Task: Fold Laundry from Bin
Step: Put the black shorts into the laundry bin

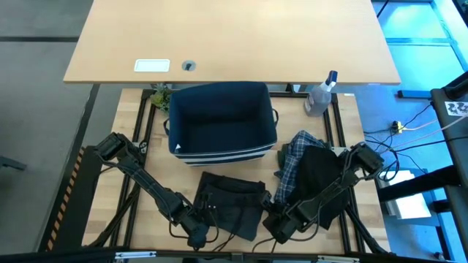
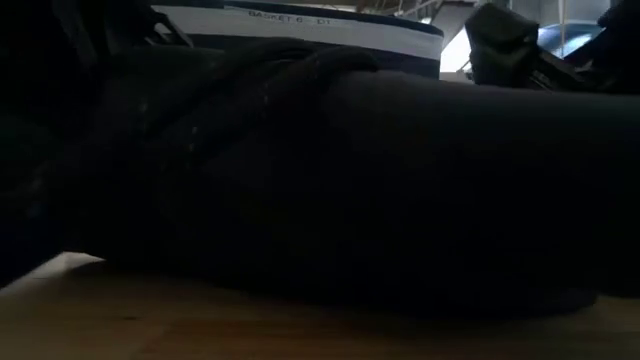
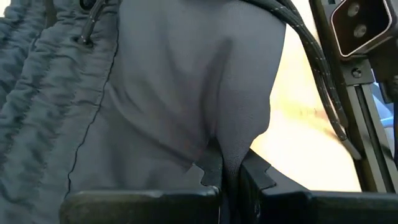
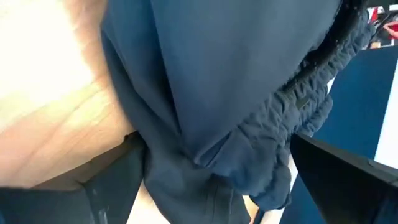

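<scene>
Boxy navy-blue fabric bin (image 1: 223,120) w/ white stripes low on its walls standing at middle of far edge of the wooden-slat tabletop (image 1: 139,120), mouth up, inside looks dark; nothing made out in it from above. Small side handle showing on its right wall. Dark grey soft garment (image 1: 232,201), crumpled, gathered waistband and drawstring visible in left wrist view, lying flat on tabletop just in front of bin, toward near edge at centre. Left gripper (image 1: 197,232) down at near-left corner of that garment, clenched on a pinch of its cloth; in left wrist view a fold of fabric (image 3: 186,93) rises straight out from between the closed fingers (image 3: 211,177). Right gripper (image 1: 276,225) at near-right side of same garment, released, jaws wide; right wrist view shows cloth (image 4: 236,87) w/ elastic gathered hem lying between the spread fingers (image 4: 339,177), not squeezed. Blue-and-white plaid shirt (image 1: 292,162) heaped right of centre, partly under a black garment (image 1: 322,175) draped over it; both beside right arm, just right of bin's front-right corner. Clear spray bottle w/ blue cap (image 1: 320,96) upright near far-right corner of tabletop, apart from bin. Small green plant sprig (image 1: 161,97) near far-left, touching or just beside bin's rear-left corner. Low view almost wholly filled by dark cloth (image 2: 350,190), bin's white stripe (image 2: 300,25) behind it.
</scene>
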You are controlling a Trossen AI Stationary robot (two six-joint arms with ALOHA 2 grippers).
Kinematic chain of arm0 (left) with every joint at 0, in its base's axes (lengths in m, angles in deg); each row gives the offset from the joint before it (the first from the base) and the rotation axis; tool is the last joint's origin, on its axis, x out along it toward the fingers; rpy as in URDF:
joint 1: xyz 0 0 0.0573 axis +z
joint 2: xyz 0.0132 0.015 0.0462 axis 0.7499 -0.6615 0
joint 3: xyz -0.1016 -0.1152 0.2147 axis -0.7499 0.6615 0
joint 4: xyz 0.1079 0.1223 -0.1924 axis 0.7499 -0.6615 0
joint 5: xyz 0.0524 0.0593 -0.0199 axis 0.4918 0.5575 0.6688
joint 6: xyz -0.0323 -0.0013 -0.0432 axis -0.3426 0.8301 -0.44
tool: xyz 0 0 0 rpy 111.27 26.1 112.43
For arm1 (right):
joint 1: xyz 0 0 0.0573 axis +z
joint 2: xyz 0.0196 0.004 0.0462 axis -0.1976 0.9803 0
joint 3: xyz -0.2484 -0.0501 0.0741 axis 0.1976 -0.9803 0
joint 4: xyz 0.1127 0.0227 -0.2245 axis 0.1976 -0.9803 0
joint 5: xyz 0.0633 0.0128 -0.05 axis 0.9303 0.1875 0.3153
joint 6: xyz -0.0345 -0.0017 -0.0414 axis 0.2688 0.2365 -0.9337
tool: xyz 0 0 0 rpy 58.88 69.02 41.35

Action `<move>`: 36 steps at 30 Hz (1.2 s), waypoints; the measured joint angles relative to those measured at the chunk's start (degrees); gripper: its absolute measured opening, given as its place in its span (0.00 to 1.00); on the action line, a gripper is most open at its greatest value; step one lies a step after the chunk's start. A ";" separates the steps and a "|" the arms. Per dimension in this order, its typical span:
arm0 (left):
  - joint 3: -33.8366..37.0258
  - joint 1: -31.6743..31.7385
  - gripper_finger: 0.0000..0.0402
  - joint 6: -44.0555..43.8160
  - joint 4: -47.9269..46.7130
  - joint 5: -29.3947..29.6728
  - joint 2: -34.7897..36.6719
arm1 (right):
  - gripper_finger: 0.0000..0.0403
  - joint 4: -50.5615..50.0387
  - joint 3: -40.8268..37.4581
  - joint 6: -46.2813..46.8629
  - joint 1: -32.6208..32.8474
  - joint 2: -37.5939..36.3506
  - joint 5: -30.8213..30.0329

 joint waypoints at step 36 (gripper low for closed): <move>-30.79 -5.18 0.02 2.88 -35.32 9.96 -0.02 | 0.07 -7.05 18.03 -3.73 -3.17 -4.53 -13.14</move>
